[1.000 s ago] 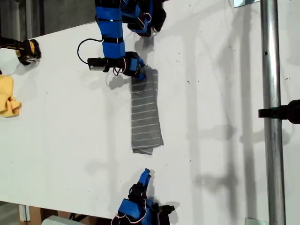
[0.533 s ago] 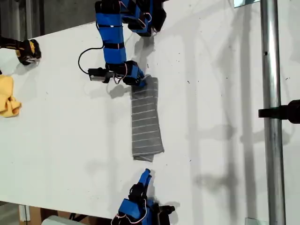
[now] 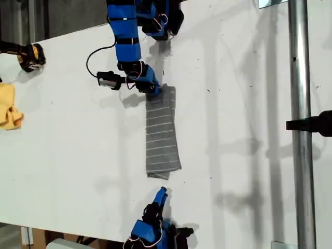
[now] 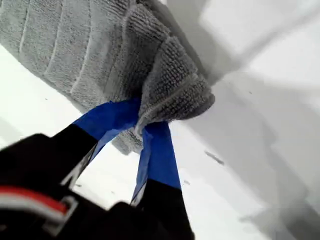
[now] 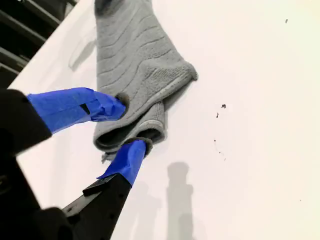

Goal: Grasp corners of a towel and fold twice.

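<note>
1. The towel (image 3: 162, 132) lies as a folded strip mid-bench (image 3: 67, 145); judged soft, light and floppy.
2. My first tool (image 4: 141, 128) is clenched on a bunched corner (image 4: 175, 90); my second tool (image 5: 131, 126) hangs released at the towel's other end.
3. A yellow cloth (image 3: 9, 108) sits well apart; nothing blocks.

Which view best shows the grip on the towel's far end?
The first wrist view: my first end effector visibly pinches the towel. The exterior view shows contact only; the second wrist view shows the opposite end.
</note>
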Controlling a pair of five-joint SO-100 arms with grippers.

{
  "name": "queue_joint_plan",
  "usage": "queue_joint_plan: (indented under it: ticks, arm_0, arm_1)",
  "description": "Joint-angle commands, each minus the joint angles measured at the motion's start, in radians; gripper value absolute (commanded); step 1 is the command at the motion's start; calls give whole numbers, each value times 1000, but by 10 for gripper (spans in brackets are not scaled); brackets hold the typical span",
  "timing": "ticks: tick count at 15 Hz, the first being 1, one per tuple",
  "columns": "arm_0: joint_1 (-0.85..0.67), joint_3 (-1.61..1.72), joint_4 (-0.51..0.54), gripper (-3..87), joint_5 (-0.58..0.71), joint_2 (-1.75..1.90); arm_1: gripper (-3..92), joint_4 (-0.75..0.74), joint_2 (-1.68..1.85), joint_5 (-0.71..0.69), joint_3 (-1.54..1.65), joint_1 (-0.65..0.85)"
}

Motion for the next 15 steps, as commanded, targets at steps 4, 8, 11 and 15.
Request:
queue_joint_plan:
  ticks: [4, 8, 11, 15]
  arm_0:
    - [-14, -44, 2, 129, 20, 5]
    - [-6, -46, 5, 138, 15, 5]
    - [-2, -46, 6, 140, 11, 5]
    - [18, -49, 12, 142, -6, 5]
  arm_1:
    - [-2, 383, 775, 28, 229, 52]
    - [310, 328, 588, 41, 210, 32]
    - [283, 431, 229, 100, -8, -38]
    - [282, 592, 69, 218, -101, -60]
